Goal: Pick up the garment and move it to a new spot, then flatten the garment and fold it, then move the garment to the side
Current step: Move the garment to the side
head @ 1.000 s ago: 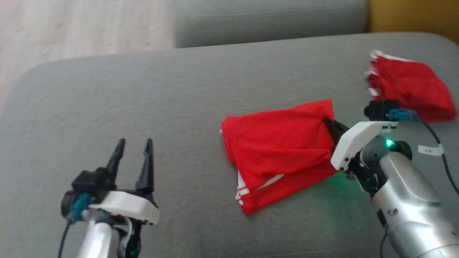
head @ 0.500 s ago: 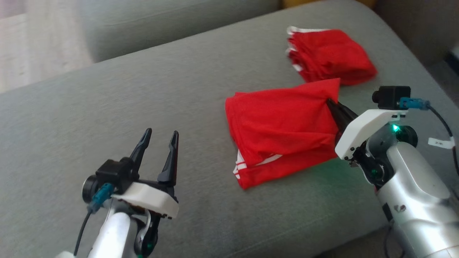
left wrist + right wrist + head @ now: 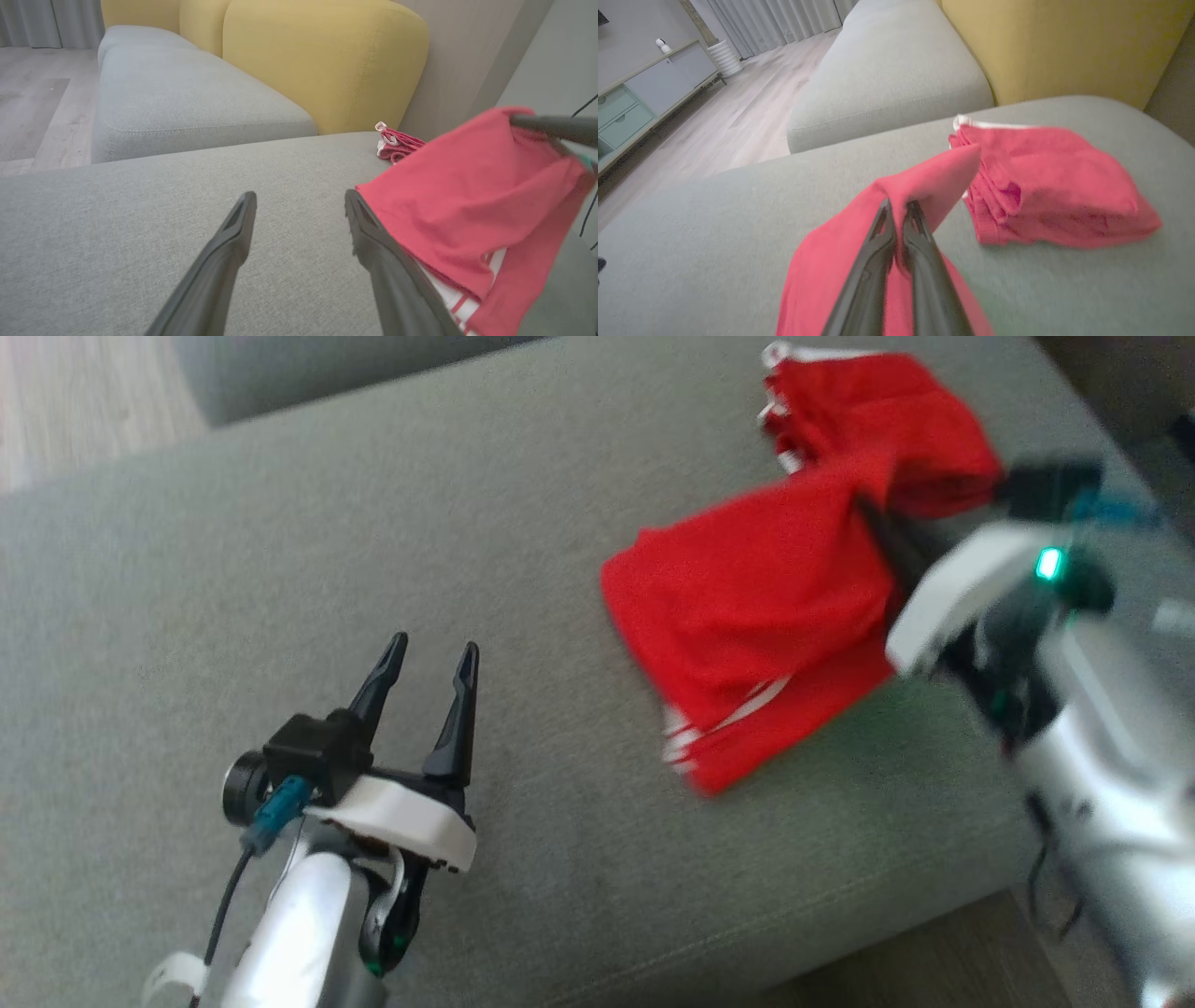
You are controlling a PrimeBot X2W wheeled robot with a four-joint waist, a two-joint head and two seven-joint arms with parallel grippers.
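Note:
The garment [image 3: 756, 616] is a folded red piece with white stripes at its near edge, lying on the grey sofa cushion [image 3: 280, 523]. My right gripper [image 3: 873, 518] is shut on its far right corner, and that corner is raised off the cushion. The right wrist view shows the fingers [image 3: 882, 242] pinched together on the red garment [image 3: 831, 270], whose corner peaks above the gripper [image 3: 896, 205]. My left gripper [image 3: 434, 649] stands open over bare cushion to the garment's left, holding nothing. In the left wrist view the left gripper [image 3: 299, 196] has the garment [image 3: 467, 196] just to its right.
A second folded red pile [image 3: 887, 411] lies just beyond the held corner, also seen as the red pile [image 3: 1055, 196] in the right wrist view. Yellow backrest [image 3: 327, 60] stands behind. The cushion's front edge [image 3: 840, 915] drops to the floor at the lower right. Another grey cushion [image 3: 887, 70] lies beyond.
The head camera has swung, shifting the whole picture. The right gripper has drawn the garment's corner up and closer to the second red pile. The left gripper stays open.

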